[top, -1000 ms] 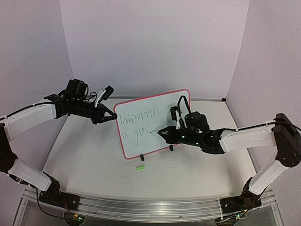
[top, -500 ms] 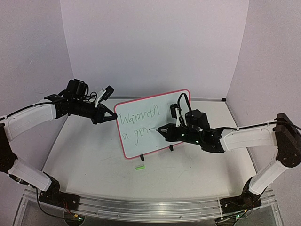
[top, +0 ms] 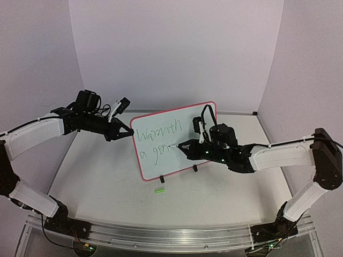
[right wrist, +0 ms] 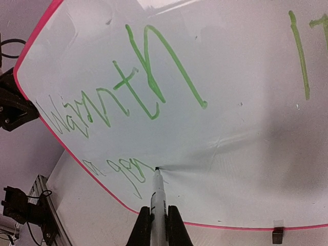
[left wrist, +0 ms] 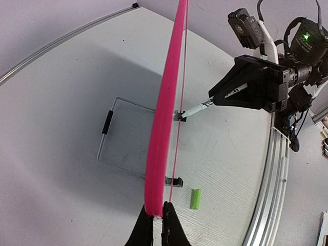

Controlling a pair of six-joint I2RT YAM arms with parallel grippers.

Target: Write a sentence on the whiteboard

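- Since a second ago the right end effector (top: 182, 146) has slid a little up and to the left along the lower line of writing, carrying the marker (top: 174, 145) with it; the left arm and the whiteboard (top: 161, 163) have not shifted.
- One whiteboard stands near the middle of the surface (top: 107, 182), tilted, on two black clip feet (top: 162, 179).
- One sentence (top: 157, 132) runs in two green lines: "Warmth" and the start of a further word above, "a gen" below.
- One marker, one small green cap (top: 159, 190) lying on the surface just in front of the board, and one thin wire stand (left wrist: 105, 151) behind it.
- Two arms are at work, one from each side.
- From the left, a white forearm stretches nearly level to the board's left edge, where the left end effector (top: 130, 132) is clamped on the pink frame, fingers (left wrist: 145, 225) pinching it from both sides.
- From the right, the elbow is raised at the far side and the forearm runs low and leftward across the board's front.
- Right end effector (right wrist: 158, 210) is closed on the marker (right wrist: 157, 187), whose tip touches the white face just after "gen".
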